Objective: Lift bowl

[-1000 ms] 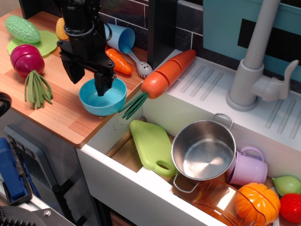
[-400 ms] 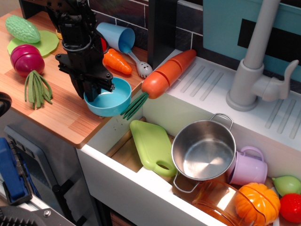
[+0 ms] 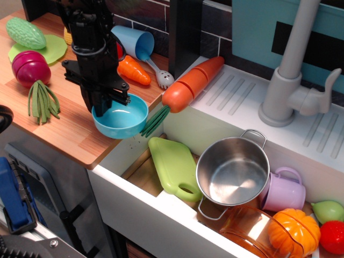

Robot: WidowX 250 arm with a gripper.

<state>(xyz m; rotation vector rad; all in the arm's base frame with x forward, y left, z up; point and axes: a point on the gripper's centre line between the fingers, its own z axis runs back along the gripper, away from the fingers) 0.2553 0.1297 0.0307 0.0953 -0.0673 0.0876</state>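
The turquoise-blue bowl (image 3: pixel 124 117) is at the front right corner of the wooden counter (image 3: pixel 70 131), by the sink's edge. My black gripper (image 3: pixel 105 103) comes down from above and is shut on the bowl's left rim, one finger inside and one outside. The bowl sits nearly level and seems to hang a little above the wood; I cannot see its foot clearly.
A light blue cup (image 3: pixel 134 42) lies on its side behind, with a small carrot (image 3: pixel 134 71) and a slotted spoon. A big carrot (image 3: pixel 191 83) lies right of the bowl. A purple onion (image 3: pixel 30 68) with green leaves is left. The sink holds a steel pot (image 3: pixel 232 172) and a green board (image 3: pixel 173 166).
The gripper has closed on the bowl's left rim. The bowl first tipped up, then levelled out and shifted slightly left and towards the front with the gripper.
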